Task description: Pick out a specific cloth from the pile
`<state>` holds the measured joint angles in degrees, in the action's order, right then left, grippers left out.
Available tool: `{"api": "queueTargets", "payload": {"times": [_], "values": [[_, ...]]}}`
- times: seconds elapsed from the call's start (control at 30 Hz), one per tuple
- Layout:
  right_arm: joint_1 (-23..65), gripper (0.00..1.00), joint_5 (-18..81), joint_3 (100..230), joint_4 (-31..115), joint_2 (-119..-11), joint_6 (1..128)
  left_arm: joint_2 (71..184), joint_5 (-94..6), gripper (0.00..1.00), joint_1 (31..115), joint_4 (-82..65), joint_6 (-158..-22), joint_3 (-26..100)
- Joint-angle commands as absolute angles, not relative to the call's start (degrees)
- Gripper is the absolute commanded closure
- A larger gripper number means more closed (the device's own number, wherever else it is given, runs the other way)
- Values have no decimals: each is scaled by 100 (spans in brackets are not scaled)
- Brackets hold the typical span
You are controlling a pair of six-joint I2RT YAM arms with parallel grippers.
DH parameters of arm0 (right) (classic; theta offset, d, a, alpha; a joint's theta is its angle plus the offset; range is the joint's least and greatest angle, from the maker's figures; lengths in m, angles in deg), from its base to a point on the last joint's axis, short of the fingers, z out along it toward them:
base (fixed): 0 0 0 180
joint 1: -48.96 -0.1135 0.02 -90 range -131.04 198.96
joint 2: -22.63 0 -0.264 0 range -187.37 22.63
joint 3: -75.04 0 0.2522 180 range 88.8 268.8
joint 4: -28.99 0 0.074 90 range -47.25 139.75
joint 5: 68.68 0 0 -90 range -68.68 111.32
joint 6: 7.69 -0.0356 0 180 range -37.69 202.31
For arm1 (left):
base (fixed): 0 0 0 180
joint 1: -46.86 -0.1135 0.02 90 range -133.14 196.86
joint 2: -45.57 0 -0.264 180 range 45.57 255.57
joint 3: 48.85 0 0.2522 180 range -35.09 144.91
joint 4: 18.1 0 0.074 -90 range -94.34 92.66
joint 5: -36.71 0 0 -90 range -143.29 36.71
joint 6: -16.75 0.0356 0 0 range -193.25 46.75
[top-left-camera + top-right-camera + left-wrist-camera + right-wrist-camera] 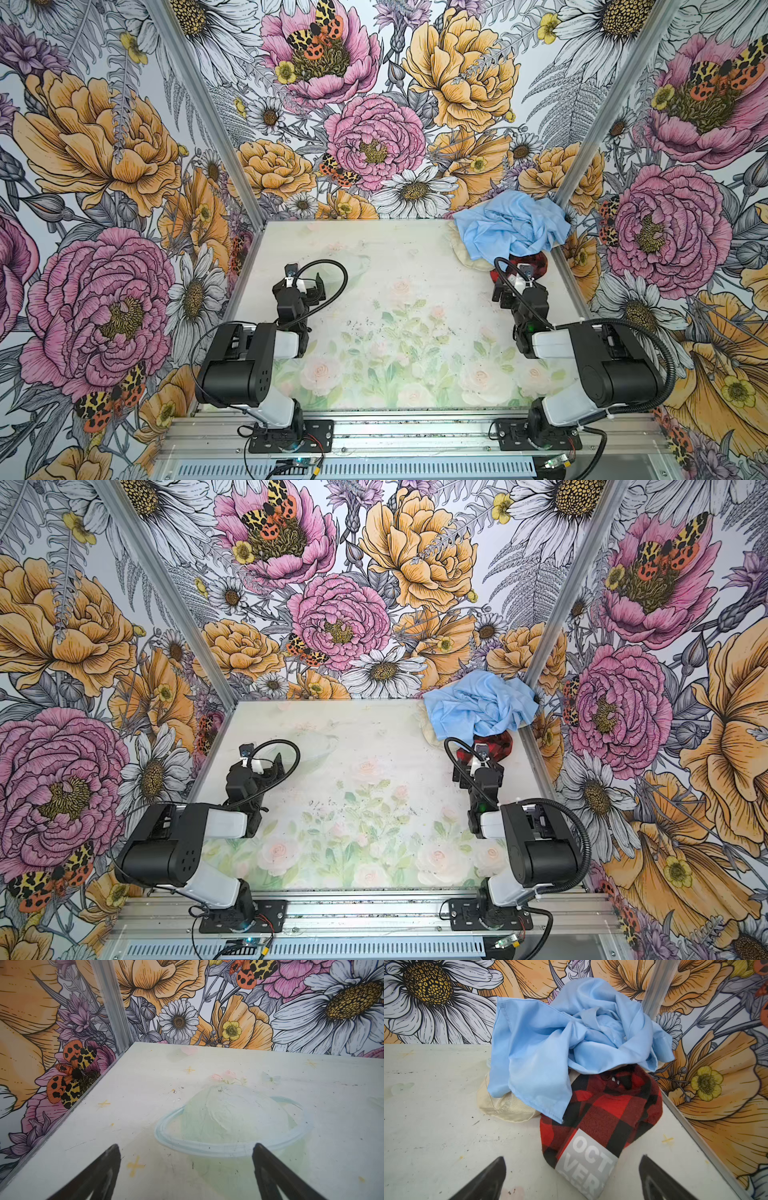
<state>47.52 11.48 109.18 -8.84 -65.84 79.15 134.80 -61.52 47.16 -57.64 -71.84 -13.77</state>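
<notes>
though half beneath the blue sheet (550, 1043), the plaid cloth (612, 1109)

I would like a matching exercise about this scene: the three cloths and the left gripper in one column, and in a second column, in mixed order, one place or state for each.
Column one
1. light-blue cloth
2. cream cloth
3. red-and-black plaid cloth
4. left gripper

Column two
A. open, over bare table, away from the pile
B. lies on top of the pile
C. carries a pale label with letters
D. peeks out from under the blue one and has a mesh part

Pairs: 1-B, 2-D, 3-C, 4-A.
</notes>
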Motion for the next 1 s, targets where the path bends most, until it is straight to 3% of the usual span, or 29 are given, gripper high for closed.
{"api": "queueTargets", "payload": {"times": [0.0, 0.2, 0.37, 0.8, 0.97], "values": [[4772, 1, 1073, 11016, -962, -6553, 7858, 13442, -6032, 1, 4719, -5800, -7245, -1338], [4773, 1, 1086, 11033, -947, -6553, 7862, 13441, -5907, 1, 4635, -5793, -7280, -1338], [4773, 1, 1092, 11030, -946, -6551, 7861, 13459, -5183, 1, 4390, -5852, -7357, -1351], [4702, 0, 929, 10796, -988, -6081, 7916, 13423, -5104, 1, 4464, -5958, -7240, -1418], [4680, 1, 686, 10796, -543, -5535, 7855, 12443, -5291, 1, 4707, -5266, -6968, -1521]]}}
